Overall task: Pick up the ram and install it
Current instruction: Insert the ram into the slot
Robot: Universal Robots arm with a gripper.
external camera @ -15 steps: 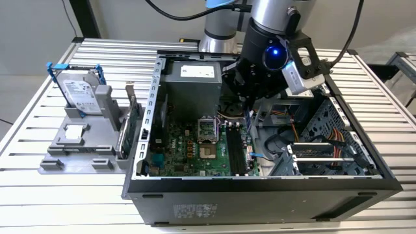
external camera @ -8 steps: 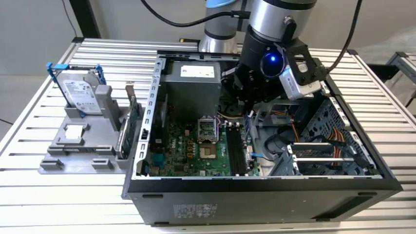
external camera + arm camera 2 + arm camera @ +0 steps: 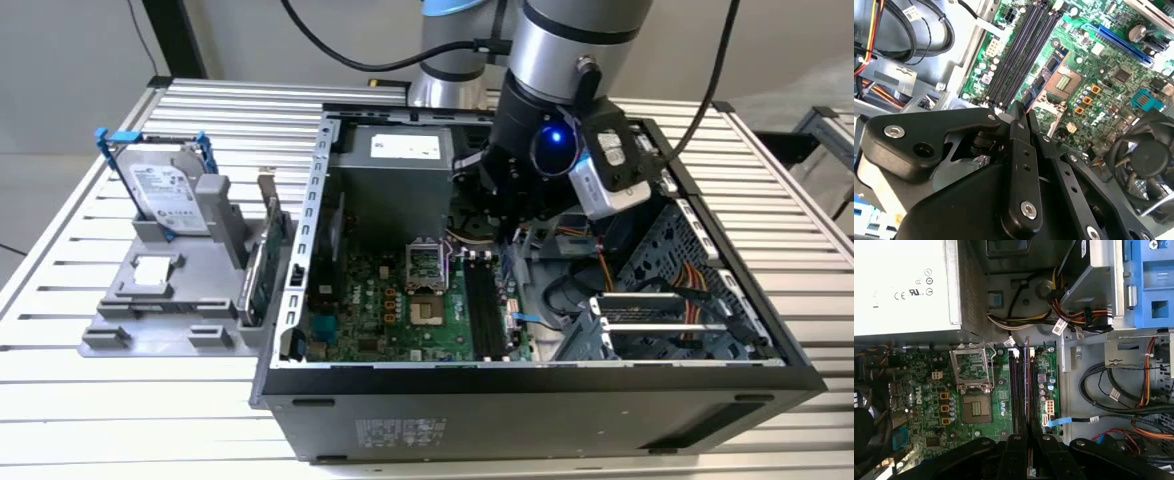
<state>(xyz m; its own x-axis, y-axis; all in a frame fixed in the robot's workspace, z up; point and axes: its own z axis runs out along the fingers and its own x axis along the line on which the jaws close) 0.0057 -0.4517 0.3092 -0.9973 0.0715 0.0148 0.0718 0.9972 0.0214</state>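
We see the gripper (image 3: 514, 228) lowered inside the open computer case (image 3: 534, 385), over the motherboard (image 3: 387, 305) and beside the grey power supply (image 3: 400, 165). In both wrist views its fingers (image 3: 1016, 452) are closed on the ram (image 3: 1027, 390) — a thin dark stick seen edge-on, standing upright over the row of black memory slots (image 3: 1016, 390) next to the empty processor socket (image 3: 975, 407). We cannot tell whether its lower edge sits in a slot or just above one. Outside the case, a grey hard drive (image 3: 167, 200) in a blue frame stands on a grey holder (image 3: 160, 310) on the slatted table (image 3: 107, 400).
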